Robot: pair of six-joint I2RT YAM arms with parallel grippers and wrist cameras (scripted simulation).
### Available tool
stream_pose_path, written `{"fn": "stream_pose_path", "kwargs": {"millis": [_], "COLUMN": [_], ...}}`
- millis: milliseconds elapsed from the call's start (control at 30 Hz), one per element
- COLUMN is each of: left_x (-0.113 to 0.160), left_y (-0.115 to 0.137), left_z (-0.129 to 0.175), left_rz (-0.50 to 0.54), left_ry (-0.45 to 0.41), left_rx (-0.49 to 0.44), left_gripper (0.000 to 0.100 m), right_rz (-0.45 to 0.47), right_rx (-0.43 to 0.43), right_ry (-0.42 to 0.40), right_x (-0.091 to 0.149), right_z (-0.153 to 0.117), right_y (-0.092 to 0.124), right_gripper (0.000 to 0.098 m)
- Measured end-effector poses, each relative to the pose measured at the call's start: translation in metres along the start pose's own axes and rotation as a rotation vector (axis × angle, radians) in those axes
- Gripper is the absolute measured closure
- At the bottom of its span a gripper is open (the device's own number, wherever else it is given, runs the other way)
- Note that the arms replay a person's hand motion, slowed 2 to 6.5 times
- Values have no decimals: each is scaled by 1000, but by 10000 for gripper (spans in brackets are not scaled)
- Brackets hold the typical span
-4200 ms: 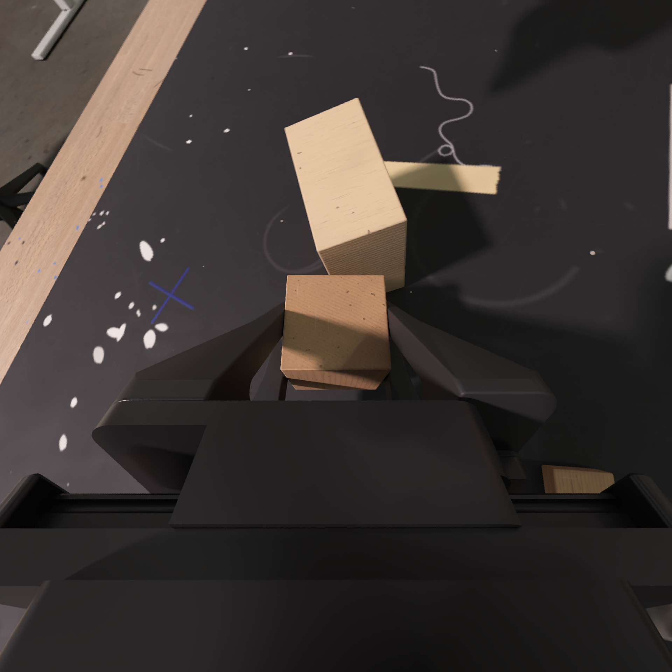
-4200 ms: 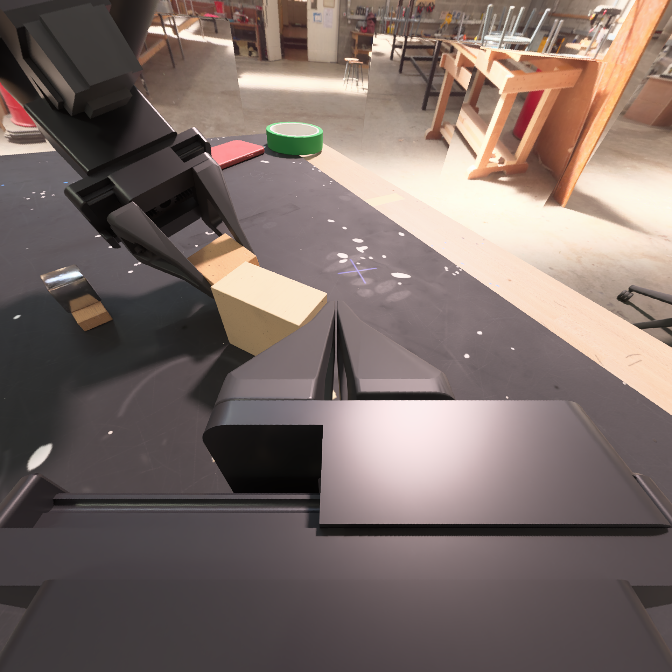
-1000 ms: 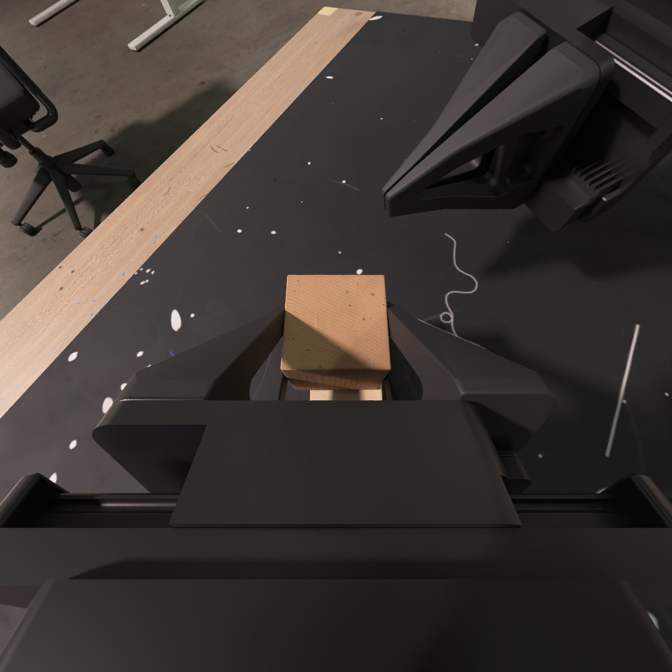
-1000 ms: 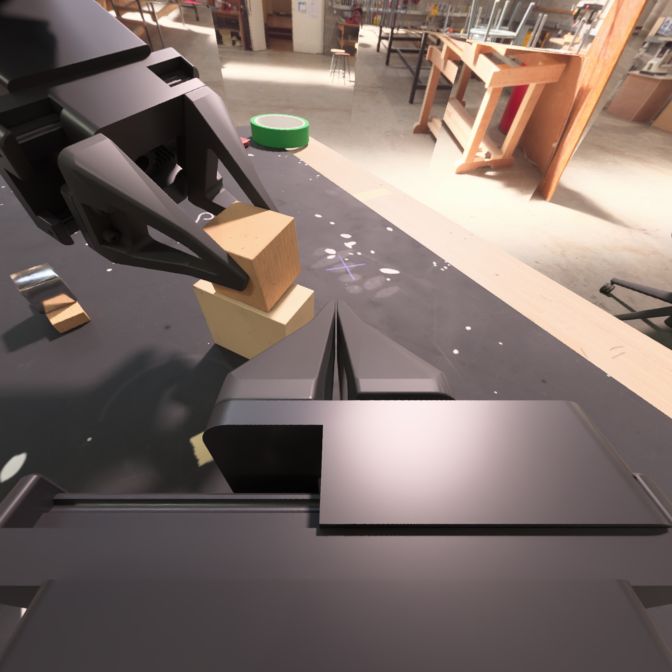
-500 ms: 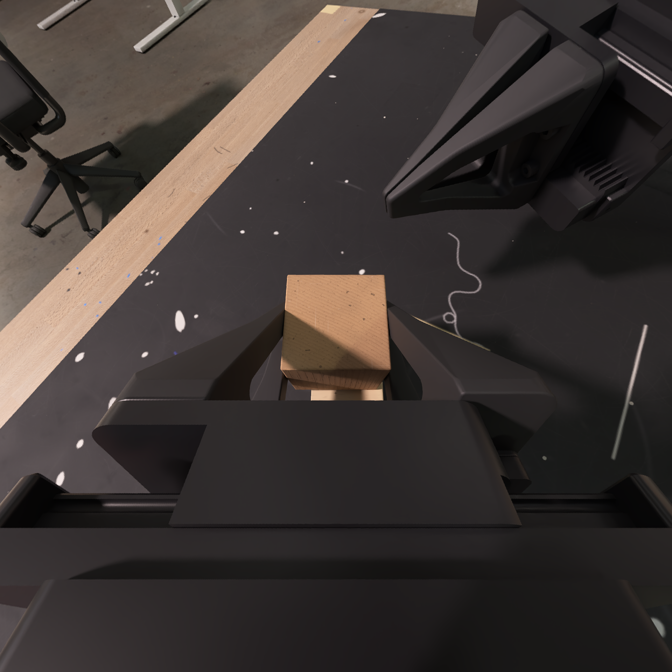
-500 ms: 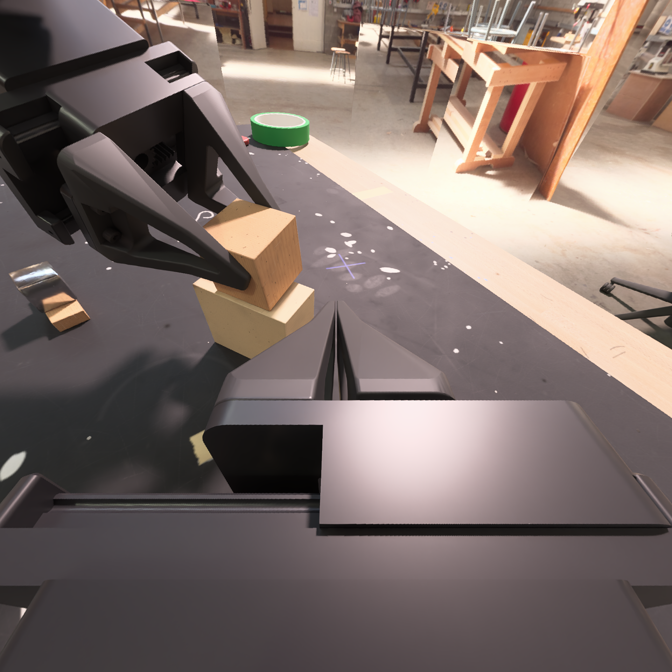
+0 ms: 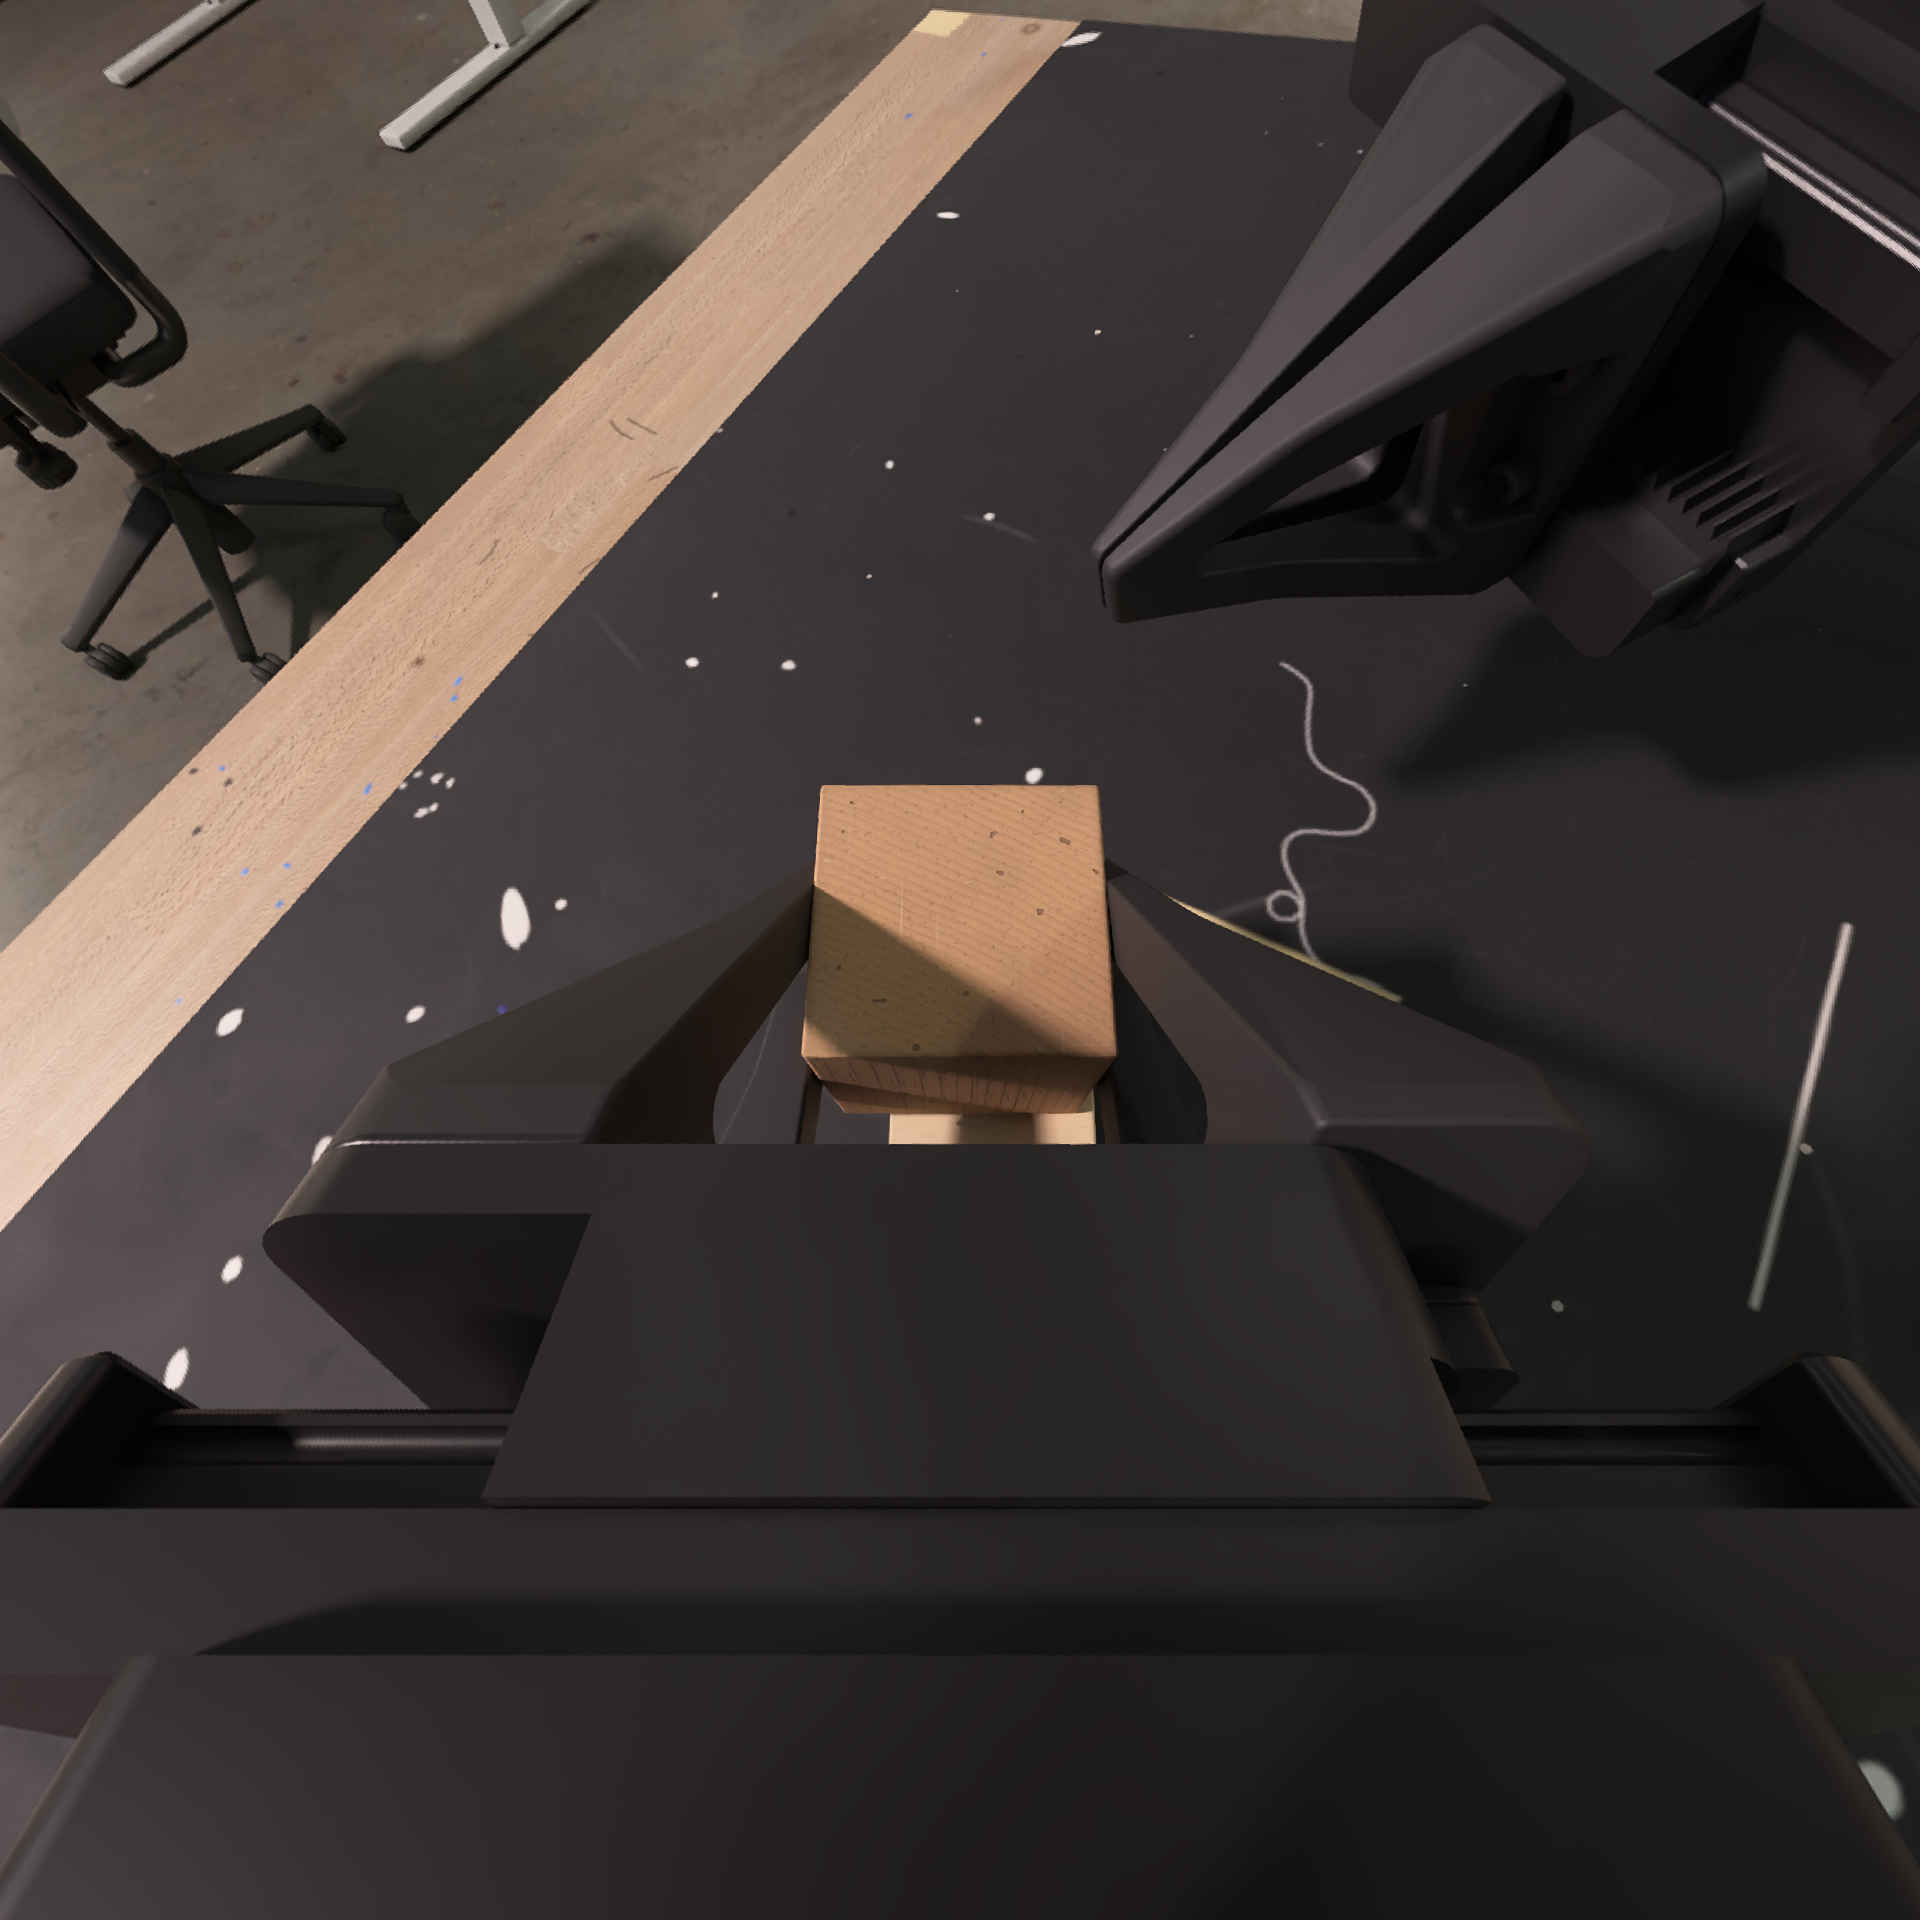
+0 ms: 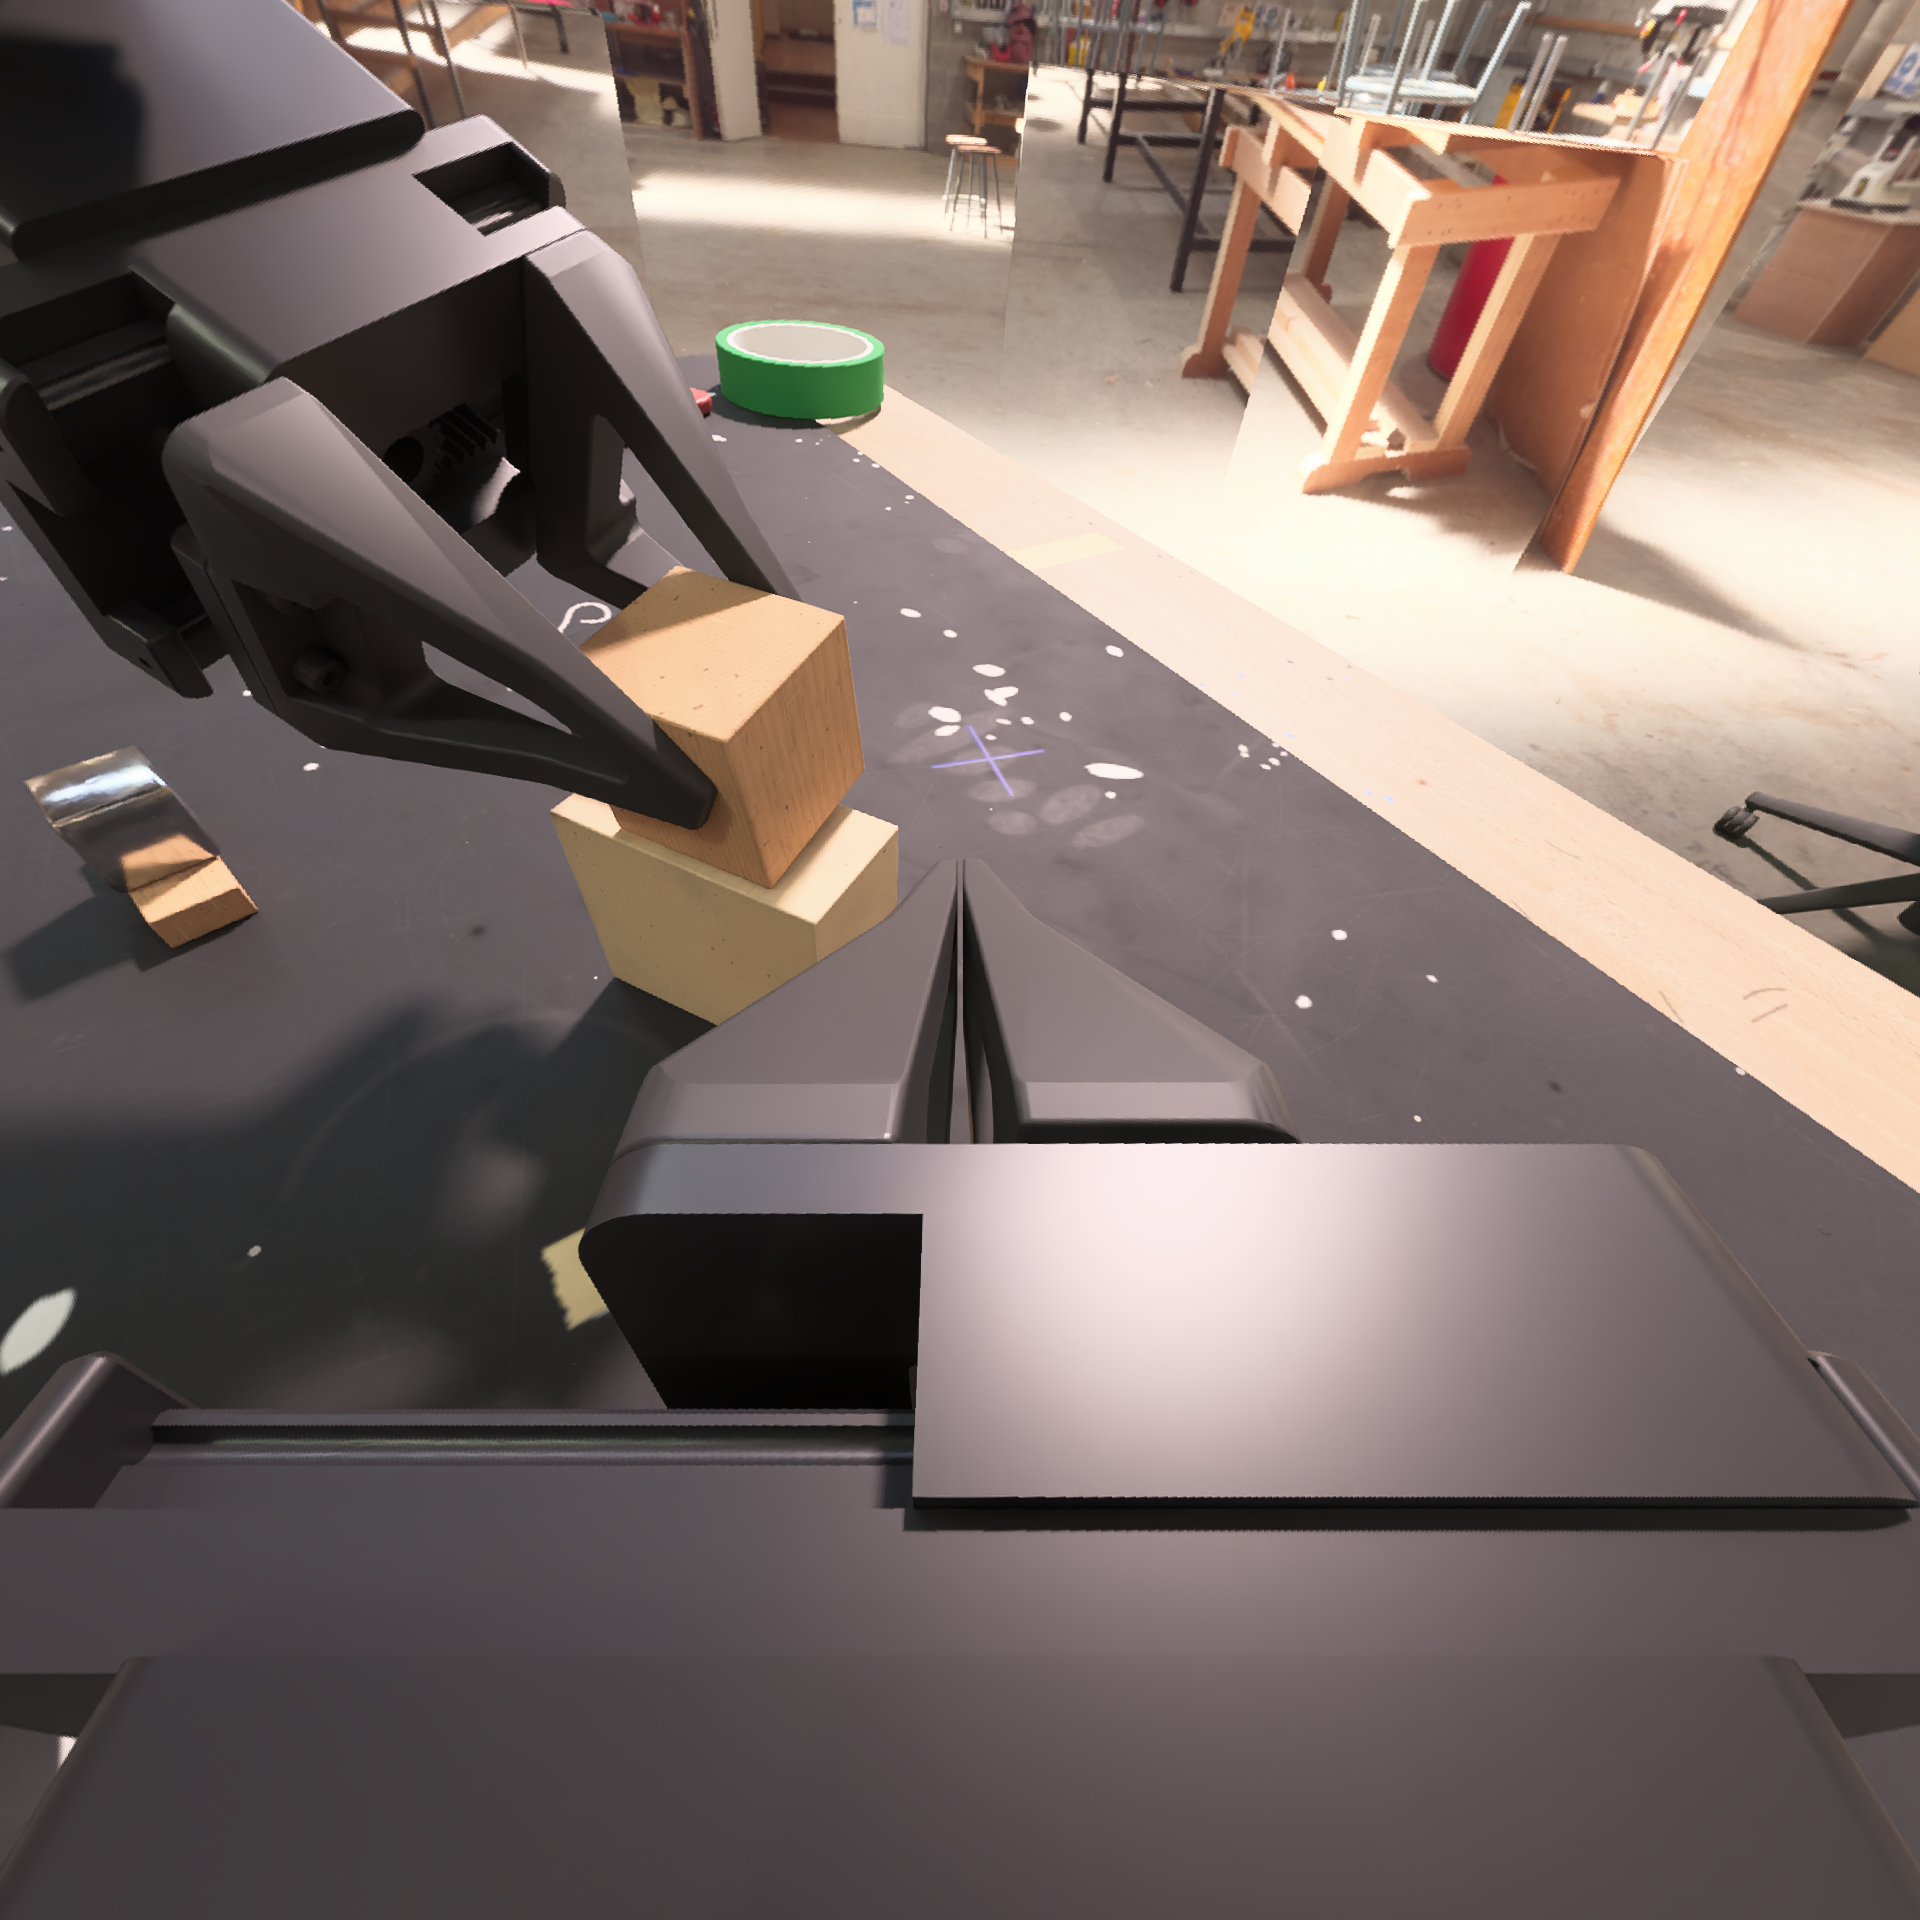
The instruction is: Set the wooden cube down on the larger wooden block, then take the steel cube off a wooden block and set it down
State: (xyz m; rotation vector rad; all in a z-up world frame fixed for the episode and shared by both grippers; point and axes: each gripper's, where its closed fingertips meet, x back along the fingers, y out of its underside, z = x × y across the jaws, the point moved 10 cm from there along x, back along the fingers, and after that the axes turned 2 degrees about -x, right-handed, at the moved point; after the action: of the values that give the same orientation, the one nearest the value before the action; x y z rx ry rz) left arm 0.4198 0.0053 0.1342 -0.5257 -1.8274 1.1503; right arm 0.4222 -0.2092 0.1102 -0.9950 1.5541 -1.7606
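My left gripper [image 7: 958, 904] is shut on the brown wooden cube [image 7: 956, 930]. In the right wrist view the cube [image 8: 753, 717] is tilted, with its lower corner on top of the larger pale wooden block [image 8: 727, 925]. The same gripper [image 8: 727, 707] reaches in from the left there. A sliver of the pale block [image 7: 987, 1127] shows under the cube in the left wrist view. The steel cube [image 8: 104, 805] sits on a small wooden block [image 8: 197, 899] at the left. My right gripper [image 8: 959, 883] is shut and empty, just right of the pale block; it also shows in the left wrist view [image 7: 1117, 592].
A green tape roll [image 8: 800, 369] and a red flat thing [image 8: 703, 400] lie at the table's far end. A thin metal rod [image 7: 1803, 1132] lies on the black mat. The table's wooden edge strip [image 7: 520, 540] runs along one side, with an office chair [image 7: 94, 416] beyond it.
The left gripper has carried the wooden cube from beside the pale block to on top of it. Over the last second it has barely shifted. The right gripper has stayed shut.
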Motion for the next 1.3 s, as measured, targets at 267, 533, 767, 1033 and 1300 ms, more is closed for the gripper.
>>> {"fn": "stream_pose_path", "kwargs": {"millis": [267,533,767,1033,1300], "left_x": [0,0,1,10,45], "left_y": [0,0,0,3,12], "left_z": [0,0,0,1,-6], "left_rz": [0,0,-10,7,40], "left_ry": [0,0,4,-5,-56], "left_rx": [0,0,-5,1,-11], "left_gripper": [600,600,569,486,441], "right_rz": [0,-1,-1,0,2], "right_rx": [0,0,0,0,2], "right_ry": [0,0,-1,-1,-2], "right_x": [0,0,0,0,0], "right_z": [0,0,0,0,0], "right_y": [0,0,0,0,0], "right_gripper": [970,970,970,970,970]}}
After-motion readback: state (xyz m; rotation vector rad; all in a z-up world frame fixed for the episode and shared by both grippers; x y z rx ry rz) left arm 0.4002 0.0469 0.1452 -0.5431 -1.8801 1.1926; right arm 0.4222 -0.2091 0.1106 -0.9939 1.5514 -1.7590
